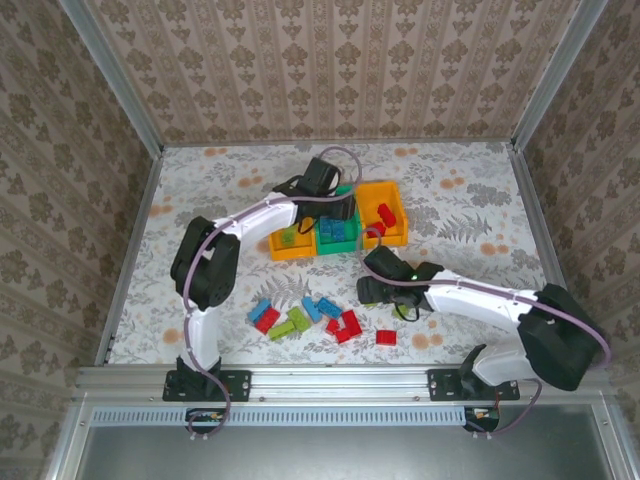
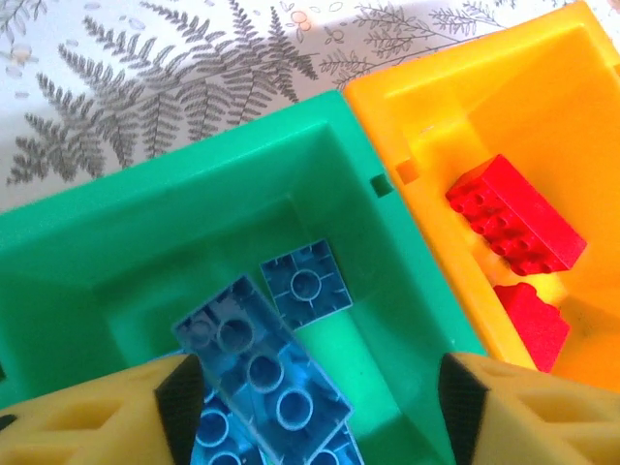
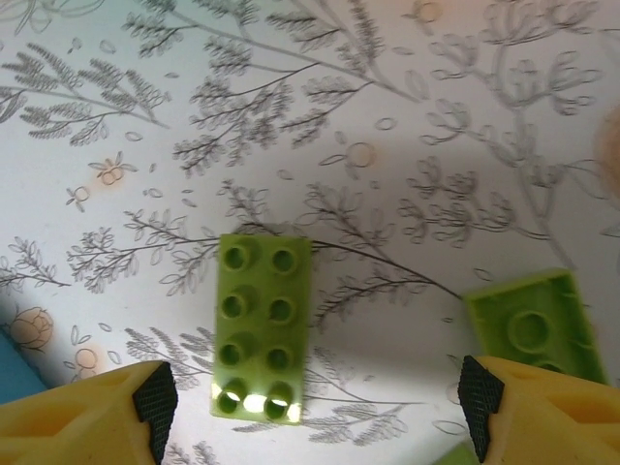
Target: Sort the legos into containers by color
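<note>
Right gripper (image 3: 315, 412) jaws wide above floral cloth (image 3: 291, 116). Green brick (image 3: 260, 327) studs-up between fingers. Second green brick (image 3: 533, 325) upside-down, partly behind one finger.

A green bin (image 2: 145, 223) of smooth, glossy moulded plastic holds shiny blue bricks (image 2: 262, 368). Touching the green bin, an orange bin (image 2: 542, 107) has the same gloss, its red bricks (image 2: 513, 215) too. A lime brick (image 3: 257, 325), glare-spotted plastic, lies on the matt, fern-printed surface (image 3: 387, 116).
</note>
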Robot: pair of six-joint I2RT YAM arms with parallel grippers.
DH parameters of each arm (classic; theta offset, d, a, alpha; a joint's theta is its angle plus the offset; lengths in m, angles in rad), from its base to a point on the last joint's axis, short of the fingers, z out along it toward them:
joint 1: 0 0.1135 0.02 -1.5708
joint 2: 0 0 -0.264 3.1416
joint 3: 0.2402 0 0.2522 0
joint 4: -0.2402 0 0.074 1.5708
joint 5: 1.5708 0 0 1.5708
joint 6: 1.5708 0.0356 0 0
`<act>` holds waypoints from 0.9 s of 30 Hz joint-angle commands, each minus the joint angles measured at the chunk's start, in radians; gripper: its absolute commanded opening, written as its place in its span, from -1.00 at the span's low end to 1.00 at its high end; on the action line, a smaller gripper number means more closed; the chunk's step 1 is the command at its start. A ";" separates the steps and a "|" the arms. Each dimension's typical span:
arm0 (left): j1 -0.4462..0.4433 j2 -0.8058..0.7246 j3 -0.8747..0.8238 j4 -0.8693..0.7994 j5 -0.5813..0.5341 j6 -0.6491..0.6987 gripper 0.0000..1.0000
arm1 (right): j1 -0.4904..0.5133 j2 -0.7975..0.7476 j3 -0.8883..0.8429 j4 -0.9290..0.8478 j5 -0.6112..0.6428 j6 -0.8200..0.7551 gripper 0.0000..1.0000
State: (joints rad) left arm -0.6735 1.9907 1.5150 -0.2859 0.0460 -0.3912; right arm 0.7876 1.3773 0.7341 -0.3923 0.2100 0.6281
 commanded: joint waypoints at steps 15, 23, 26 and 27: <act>0.017 -0.537 -0.465 0.077 -0.293 -0.066 1.00 | 0.027 0.284 0.184 -0.118 0.029 0.011 0.45; 0.047 -0.735 -0.668 0.071 -0.375 -0.100 1.00 | 0.029 0.360 0.221 -0.130 -0.008 0.012 0.04; 0.052 -0.815 -0.740 0.073 -0.393 -0.099 1.00 | 0.029 0.347 0.230 -0.121 -0.013 0.012 -0.17; 0.055 -0.842 -0.764 0.074 -0.396 -0.097 1.00 | 0.028 0.336 0.236 -0.116 -0.014 0.008 -0.21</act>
State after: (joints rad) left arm -0.6266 1.2163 0.7937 -0.1970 -0.3035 -0.4721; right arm 0.8169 1.7077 0.9520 -0.4793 0.2020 0.6334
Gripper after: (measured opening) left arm 0.999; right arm 0.409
